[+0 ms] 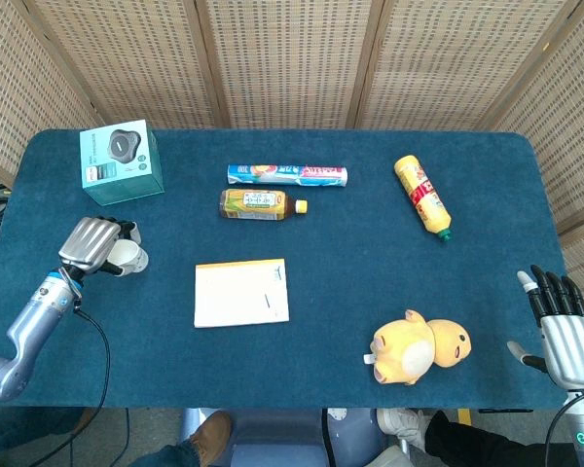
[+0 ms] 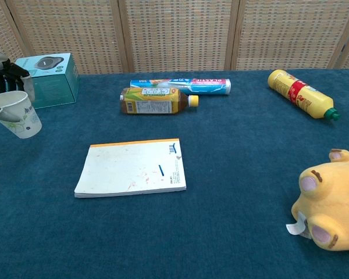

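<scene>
Broadly, the blue table (image 1: 370, 243) carries a white notepad (image 1: 241, 292) at centre and a teal box (image 1: 122, 161) at its far left corner. Near that box, the left robot hand (image 1: 92, 243) grips a tilted paper cup (image 2: 17, 114). The right robot hand (image 1: 563, 326) rests with fingers spread, holding nothing.

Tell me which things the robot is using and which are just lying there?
In use: left hand gripping the paper cup.

Lying about: teal box, tea bottle, plastic wrap roll, yellow bottle, notepad, plush toy.
</scene>
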Controlling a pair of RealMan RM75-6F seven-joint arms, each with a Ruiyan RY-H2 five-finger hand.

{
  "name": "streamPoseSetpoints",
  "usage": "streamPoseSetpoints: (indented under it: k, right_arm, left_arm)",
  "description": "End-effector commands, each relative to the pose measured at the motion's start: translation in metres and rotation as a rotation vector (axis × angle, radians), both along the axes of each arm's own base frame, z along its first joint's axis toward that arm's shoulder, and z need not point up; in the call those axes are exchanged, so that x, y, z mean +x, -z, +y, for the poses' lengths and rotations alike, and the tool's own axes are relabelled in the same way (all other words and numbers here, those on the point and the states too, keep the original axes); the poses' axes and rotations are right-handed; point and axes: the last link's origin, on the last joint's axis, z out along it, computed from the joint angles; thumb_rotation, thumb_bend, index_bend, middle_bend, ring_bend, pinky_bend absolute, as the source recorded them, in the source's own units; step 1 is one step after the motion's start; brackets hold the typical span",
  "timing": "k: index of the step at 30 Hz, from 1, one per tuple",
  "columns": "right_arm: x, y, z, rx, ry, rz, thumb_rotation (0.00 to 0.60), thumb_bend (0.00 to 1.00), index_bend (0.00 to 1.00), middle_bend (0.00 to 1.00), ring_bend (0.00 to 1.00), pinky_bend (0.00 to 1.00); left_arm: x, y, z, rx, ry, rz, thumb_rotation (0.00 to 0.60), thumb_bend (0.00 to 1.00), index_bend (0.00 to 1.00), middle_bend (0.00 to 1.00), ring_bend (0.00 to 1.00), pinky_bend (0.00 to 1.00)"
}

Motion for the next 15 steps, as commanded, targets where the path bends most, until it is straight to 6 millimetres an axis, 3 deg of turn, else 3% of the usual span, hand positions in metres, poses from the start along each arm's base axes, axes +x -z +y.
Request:
streamPoseSetpoints:
  k: [1, 8, 15]
  right_arm:
    - [0.000, 0.000, 0.000, 0.000, 0.000, 0.000, 0.600, 0.00, 0.00, 0.00, 0.00, 0.00]
    - [-0.001, -0.001, 0.000, 0.001, 0.001, 0.001, 0.600, 0.00, 0.00, 0.00, 0.00, 0.00]
    - [-0.002, 0.000, -0.001, 0.001, 0.006, 0.002, 0.600, 0.00, 0.00, 0.00, 0.00, 0.00]
  left_arm:
    - [0.036, -0.006, -0.032, -0.074, 0.139, -0.023, 0.600, 0.16, 0.47, 0.51, 0.43, 0.41]
    - [0.082, 0.034, -0.077, -0.265, 0.297, -0.025, 0.600, 0.16, 0.46, 0.51, 0.43, 0.41]
    - [0.111, 0.074, -0.097, -0.366, 0.386, -0.006, 0.600, 0.16, 0.46, 0.51, 0.43, 0.40]
